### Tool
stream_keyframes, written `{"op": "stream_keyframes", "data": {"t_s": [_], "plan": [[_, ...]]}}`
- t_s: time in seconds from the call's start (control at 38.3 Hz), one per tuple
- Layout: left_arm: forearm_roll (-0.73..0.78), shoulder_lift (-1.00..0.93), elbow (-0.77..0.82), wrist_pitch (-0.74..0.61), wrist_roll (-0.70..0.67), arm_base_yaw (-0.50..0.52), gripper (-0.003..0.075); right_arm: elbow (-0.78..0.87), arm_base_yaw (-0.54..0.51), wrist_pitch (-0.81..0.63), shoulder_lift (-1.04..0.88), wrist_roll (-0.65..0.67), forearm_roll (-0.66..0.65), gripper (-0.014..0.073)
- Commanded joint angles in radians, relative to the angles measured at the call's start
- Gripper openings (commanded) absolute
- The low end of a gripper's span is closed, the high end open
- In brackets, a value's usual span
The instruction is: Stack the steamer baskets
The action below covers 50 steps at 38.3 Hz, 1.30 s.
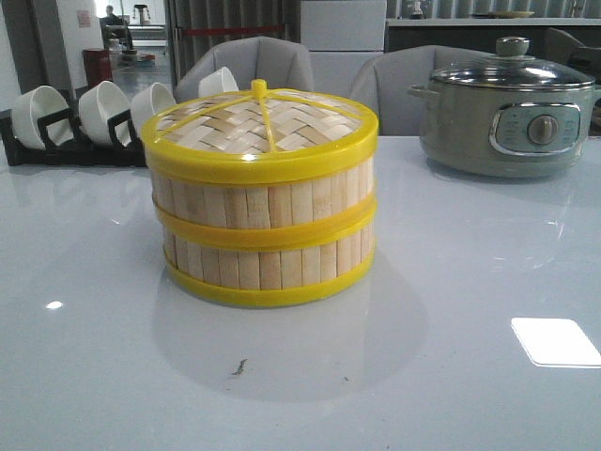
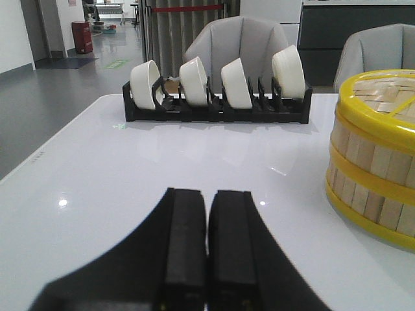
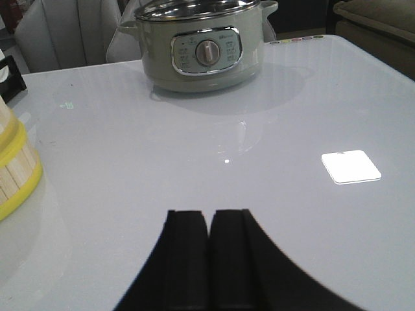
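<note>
Front view: the two baskets stand stacked, one on the other, near the middle of the tabletop [image 1: 470,395], a little toward the left edge. The upper basket [image 1: 268,197] sits squarely on the lower basket [image 1: 268,268], their yellow rims meeting in one band. A woven lid [image 1: 258,127] with a yellow rim closes the top. A rack of white bowls [image 1: 103,117] lies at the far left corner and a pot [image 1: 507,117] with a glass lid at the far right corner. Neither tool shows here.

Left wrist view: the left tool [image 2: 207,253] is closed, its black fingers [image 2: 185,246] pressed pad to pad with nothing between them. It is over bare tabletop, apart from the stack, which shows at the side with its lid on. The bowl rack stands along the far edge.

Right wrist view: the right tool [image 3: 208,259] is likewise closed, fingers [image 3: 188,259] together and gripping nothing, over bare tabletop. Only a sliver of the lower basket shows at the side, well apart from the tool. The pot stands near the far edge.
</note>
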Motion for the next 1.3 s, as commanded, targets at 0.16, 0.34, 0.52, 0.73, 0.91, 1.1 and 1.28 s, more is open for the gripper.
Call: {"op": "stream_keyframes", "data": {"t_s": [0.16,0.34,0.52,0.73,0.91,1.1,1.28], "plan": [[0.001,-0.012,0.001,-0.088,-0.001,0.004,0.0087,-0.016,-0.005,-0.117,-0.021,-0.007,-0.048,0.0068],[0.001,-0.012,0.001,-0.088,-0.001,0.004,0.0087,-0.016,-0.005,-0.124,-0.02,-0.007,-0.048,0.0068],[0.001,-0.012,0.001,-0.088,-0.001,0.004,0.0087,-0.016,-0.005,-0.138,-0.02,-0.007,-0.048,0.0068],[0.001,-0.012,0.001,-0.088,-0.001,0.004,0.0087,-0.016,-0.005,-0.169,-0.02,-0.007,-0.048,0.0068],[0.001,-0.012,0.001,-0.088,-0.001,0.004,0.0087,-0.016,-0.005,-0.184,-0.02,-0.007,-0.048,0.0068],[0.001,-0.012,0.001,-0.088,-0.001,0.004,0.0087,-0.016,-0.005,-0.202,-0.02,-0.007,-0.048,0.0068],[0.001,-0.012,0.001,-0.088,-0.001,0.004,0.0087,-0.016,-0.005,-0.203,-0.02,-0.007,-0.047,0.0068]]}}
